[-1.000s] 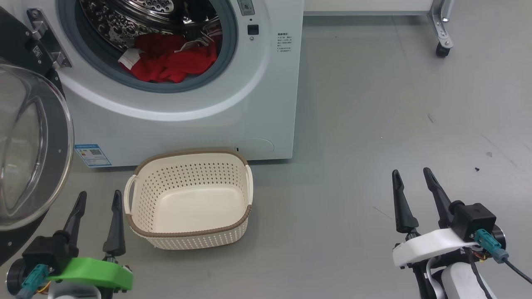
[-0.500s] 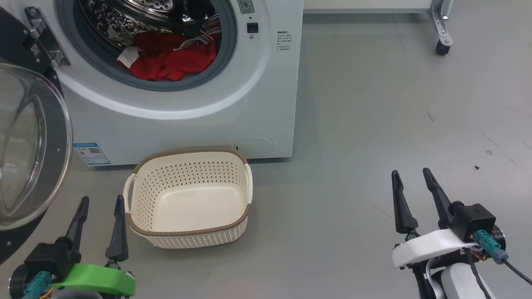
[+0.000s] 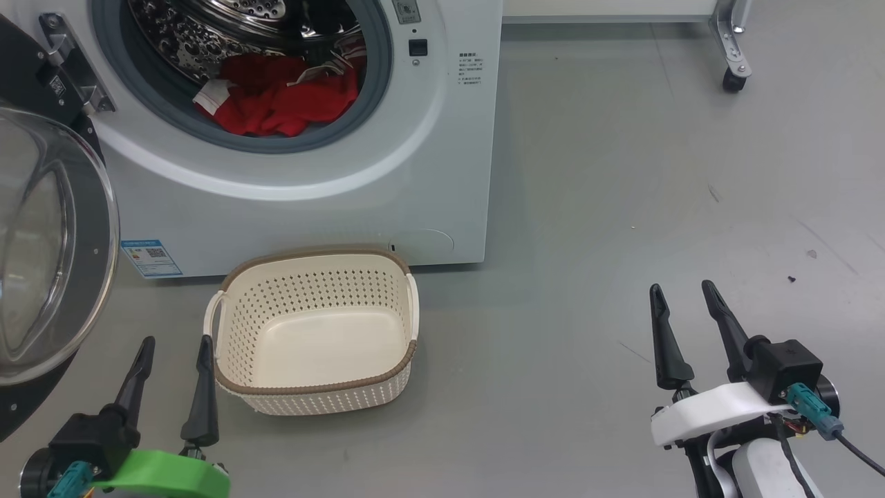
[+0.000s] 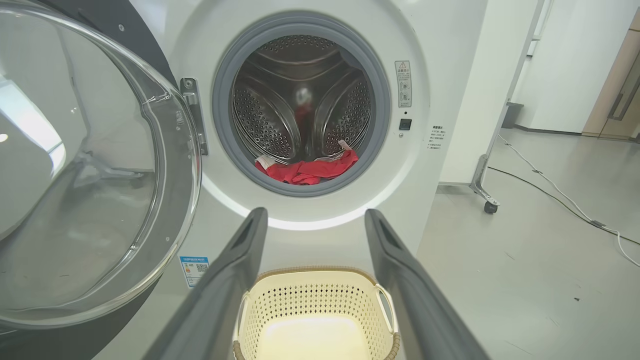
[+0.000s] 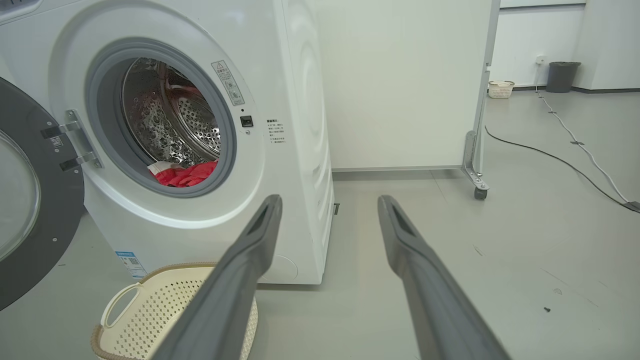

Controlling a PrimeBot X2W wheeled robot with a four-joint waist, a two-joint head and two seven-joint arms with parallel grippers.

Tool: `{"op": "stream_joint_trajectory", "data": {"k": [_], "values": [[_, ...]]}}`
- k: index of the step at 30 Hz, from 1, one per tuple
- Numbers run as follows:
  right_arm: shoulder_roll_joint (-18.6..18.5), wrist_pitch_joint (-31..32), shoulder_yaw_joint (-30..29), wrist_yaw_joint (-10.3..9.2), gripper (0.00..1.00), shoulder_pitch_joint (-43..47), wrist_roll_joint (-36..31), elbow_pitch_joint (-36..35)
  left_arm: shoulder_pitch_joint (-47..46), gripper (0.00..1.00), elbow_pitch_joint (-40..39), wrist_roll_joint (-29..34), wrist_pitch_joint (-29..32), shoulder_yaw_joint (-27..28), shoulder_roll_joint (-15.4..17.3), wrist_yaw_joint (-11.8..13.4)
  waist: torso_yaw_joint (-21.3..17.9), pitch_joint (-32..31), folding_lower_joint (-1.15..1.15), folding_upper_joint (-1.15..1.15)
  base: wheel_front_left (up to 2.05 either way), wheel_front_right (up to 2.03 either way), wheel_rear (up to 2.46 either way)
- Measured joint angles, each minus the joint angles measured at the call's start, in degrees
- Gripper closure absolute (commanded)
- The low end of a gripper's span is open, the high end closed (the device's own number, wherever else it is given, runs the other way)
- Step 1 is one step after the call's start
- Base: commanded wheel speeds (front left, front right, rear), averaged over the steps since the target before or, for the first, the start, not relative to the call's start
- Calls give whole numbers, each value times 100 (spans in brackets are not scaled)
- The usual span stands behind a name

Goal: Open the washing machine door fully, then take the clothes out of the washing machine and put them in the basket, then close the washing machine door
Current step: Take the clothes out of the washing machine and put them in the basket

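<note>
The white washing machine stands at the upper left with its door swung wide open to the left, glass bowl facing me. Red clothes lie at the bottom of the steel drum. The cream basket sits empty on the floor right before the machine. My left gripper is open, low at the basket's left corner. My right gripper is open over bare floor, far right of the basket.
A white partition on a wheeled metal frame stands right of the machine. A cable runs across the grey floor behind it. A small bin and another basket stand far off by the wall.
My left gripper has drawn back toward the lower edge of the head view. The head camera has shifted slightly. The right gripper, basket and clothes stay put.
</note>
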Motion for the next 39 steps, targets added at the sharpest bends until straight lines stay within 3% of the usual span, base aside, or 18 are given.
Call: {"op": "stream_joint_trajectory", "data": {"k": [39], "values": [[29,0,12,51,0,10,-33,4,86,0,-51,5,0,-155,-21,-45,18,47,0,0,1,-1,0]]}}
